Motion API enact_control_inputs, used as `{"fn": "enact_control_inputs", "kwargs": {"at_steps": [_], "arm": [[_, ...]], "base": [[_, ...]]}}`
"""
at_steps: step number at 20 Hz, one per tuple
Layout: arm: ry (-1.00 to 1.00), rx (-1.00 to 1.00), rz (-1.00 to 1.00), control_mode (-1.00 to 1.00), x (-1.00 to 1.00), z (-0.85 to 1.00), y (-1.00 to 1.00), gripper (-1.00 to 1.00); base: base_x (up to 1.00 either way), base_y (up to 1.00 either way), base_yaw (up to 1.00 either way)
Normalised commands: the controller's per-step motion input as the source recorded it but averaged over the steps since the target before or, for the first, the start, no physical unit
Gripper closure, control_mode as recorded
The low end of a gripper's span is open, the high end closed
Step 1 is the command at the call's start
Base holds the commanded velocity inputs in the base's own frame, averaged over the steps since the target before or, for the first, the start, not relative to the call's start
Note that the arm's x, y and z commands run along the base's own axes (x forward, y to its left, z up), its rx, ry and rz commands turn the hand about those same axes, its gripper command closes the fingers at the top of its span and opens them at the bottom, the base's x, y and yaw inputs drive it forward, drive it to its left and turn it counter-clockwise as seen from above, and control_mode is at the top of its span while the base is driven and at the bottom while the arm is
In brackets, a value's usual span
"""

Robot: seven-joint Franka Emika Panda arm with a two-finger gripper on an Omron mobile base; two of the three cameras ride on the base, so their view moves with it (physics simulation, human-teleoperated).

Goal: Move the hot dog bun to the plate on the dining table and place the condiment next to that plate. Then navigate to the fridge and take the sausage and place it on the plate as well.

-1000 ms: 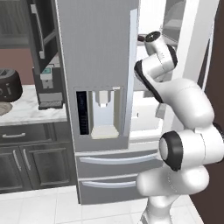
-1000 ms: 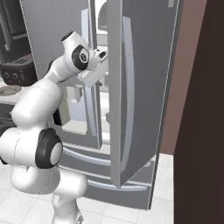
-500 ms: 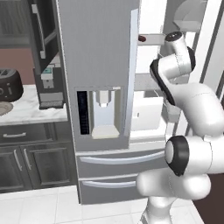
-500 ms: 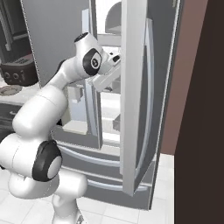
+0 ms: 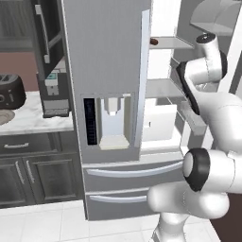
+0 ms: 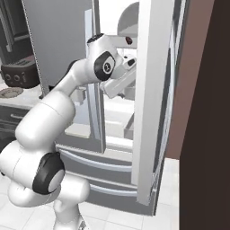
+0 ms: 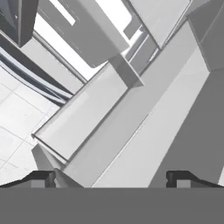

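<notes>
Fridge stands with its right door swung open; the arm reaches into the lit compartment.

Gripper: jaws spread as wide as they go, the two dark tips far apart at the foot of the hand view, nothing between them. It carries nothing. In the right base view the hand sits just inside the door opening, level with the upper shelves.

Sausage: a small dark reddish piece lying at the front left end of the upper shelf, seen in the left base view. The right base view shows the same dark spot above the hand. Too small to read its long axis with confidence; it looks to lie across the shelf front.

Key relation: the sausage lies above the gripper, a shelf higher, and toward the left side of the compartment. The hand view looks down along door bins and shelf edges toward the tiled floor, so the hand is tilted away from the target.

Judgement: fetching step is under way, sausage not yet grasped. Next move likely calls for raising and re-aiming the hand toward the upper shelf. Risk: clipping the shelf lip.
</notes>
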Motion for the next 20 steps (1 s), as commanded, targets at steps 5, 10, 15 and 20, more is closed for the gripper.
{"fn": "enact_control_inputs", "kwargs": {"at_steps": [5,10,15,20], "arm": [[0.0,0.01,0.0,-1.0,-0.02,0.22,-0.75,-1.0],[-0.03,0.01,0.0,-1.0,-0.08,0.21,-0.6,-1.0],[-0.11,0.0,-0.01,-1.0,-0.18,0.16,-0.04,-1.0],[-0.19,0.0,0.0,-1.0,-0.1,0.01,0.77,-1.0]], "base": [[0.0,0.0,0.0],[0.0,0.0,0.0],[0.0,0.0,0.0],[0.0,0.0,0.0]]}}
